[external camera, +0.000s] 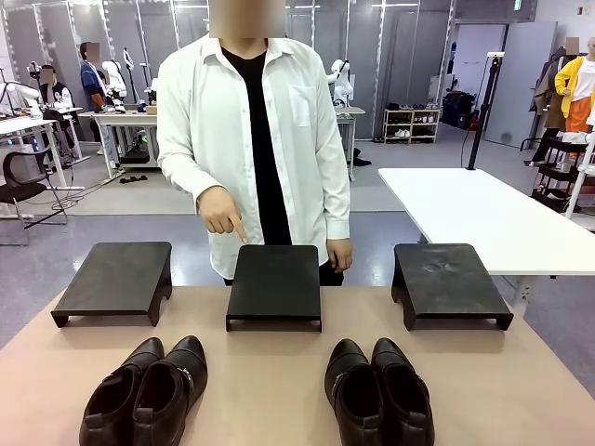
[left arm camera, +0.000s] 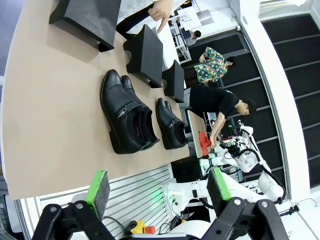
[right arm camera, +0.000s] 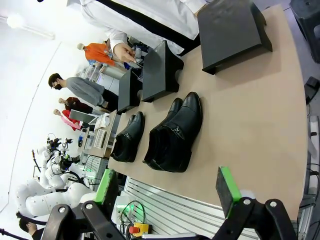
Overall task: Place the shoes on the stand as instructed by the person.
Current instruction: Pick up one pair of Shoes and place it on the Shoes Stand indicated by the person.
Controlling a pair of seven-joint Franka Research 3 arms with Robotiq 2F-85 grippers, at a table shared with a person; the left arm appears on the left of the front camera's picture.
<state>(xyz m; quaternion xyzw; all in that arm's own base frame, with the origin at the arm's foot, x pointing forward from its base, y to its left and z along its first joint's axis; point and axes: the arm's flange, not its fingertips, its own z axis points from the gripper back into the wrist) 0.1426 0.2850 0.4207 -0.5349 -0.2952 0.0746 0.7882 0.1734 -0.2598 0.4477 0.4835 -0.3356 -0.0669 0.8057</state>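
Tan surface [external camera: 270, 372], with three black stands in a row at the far side: left stand [external camera: 116, 279], middle stand [external camera: 275, 283], right stand [external camera: 448, 279], all bare on top. Both pairs sit on the surface at the near edge, toes toward the stands. The low shoes [external camera: 149, 395] are in front of the gap between the left and middle stands. The ankle boots [external camera: 378, 392] are in front of the gap between the middle and right stands. In each pair the two shoes touch side by side. The person [external camera: 256, 111] stands behind the middle stand. One hand [external camera: 221, 212] points its index finger down at that stand's far left corner, and the other hand [external camera: 339, 253] hangs by its far right corner. The left pincer [left arm camera: 159, 186] is wide, holds nothing, and hangs above the near edge, well apart from the low shoes. The right pincer [right arm camera: 167, 186] is wide, holds nothing, and is apart from the ankle boots.
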